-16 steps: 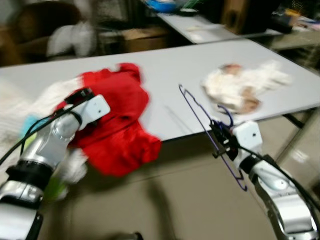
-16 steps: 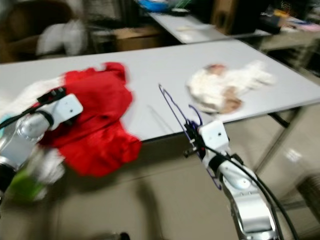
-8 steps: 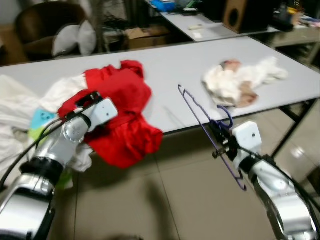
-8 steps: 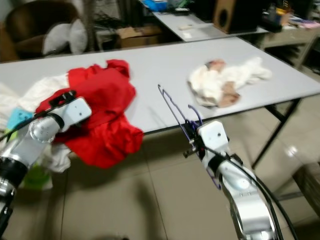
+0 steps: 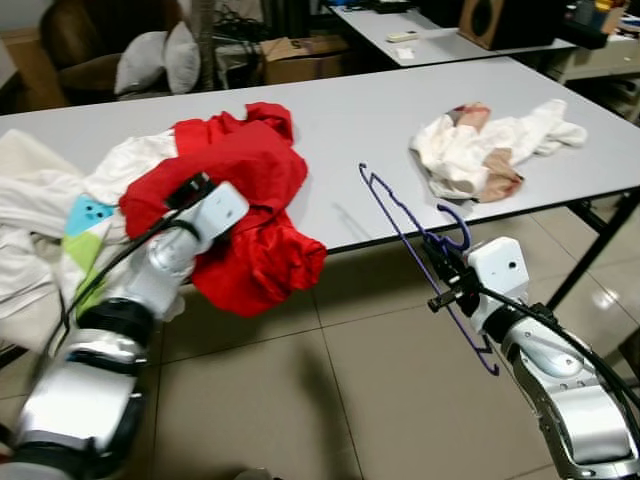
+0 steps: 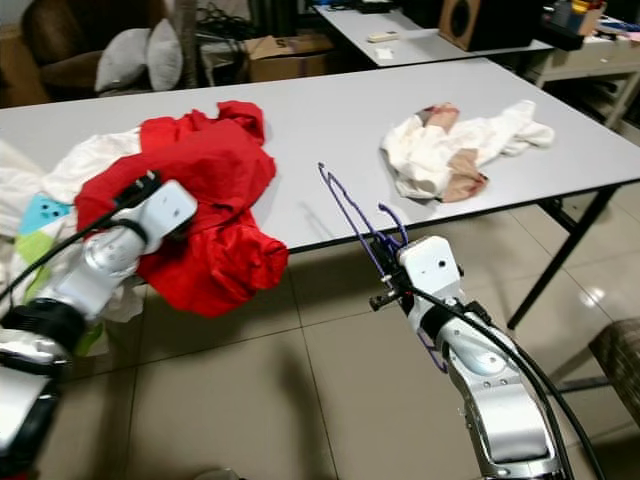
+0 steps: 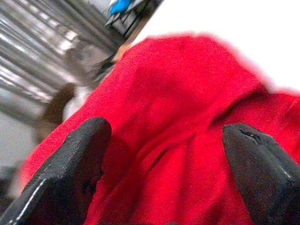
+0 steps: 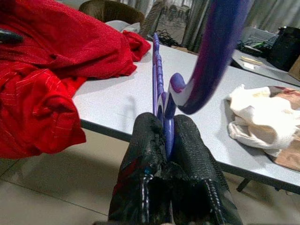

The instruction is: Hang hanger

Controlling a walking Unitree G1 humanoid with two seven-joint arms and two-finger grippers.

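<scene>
Right gripper (image 6: 388, 283): fingers pressed together on the purple hanger (image 6: 352, 213), pinching it just below the hook — a grip that leaves the hook free to catch a rail.
Purple hanger: held in the air in front of the table edge, its long frame slanting up over the grey table (image 5: 340, 120), its lower end hanging toward the tiled floor (image 5: 300, 400).
Left gripper (image 7: 164, 154): fingers spread wide, aimed at the red garment (image 5: 245, 190) without gripping it.
Red garment: heaped on the table, one fold drooping over the near edge.
White clothes (image 5: 490, 150): crumpled further along the table, well apart from the hanger.
Step in hand: holding the hanger nearly still while the left gripper probably reaches for the red garment — no rail can be made out.
</scene>
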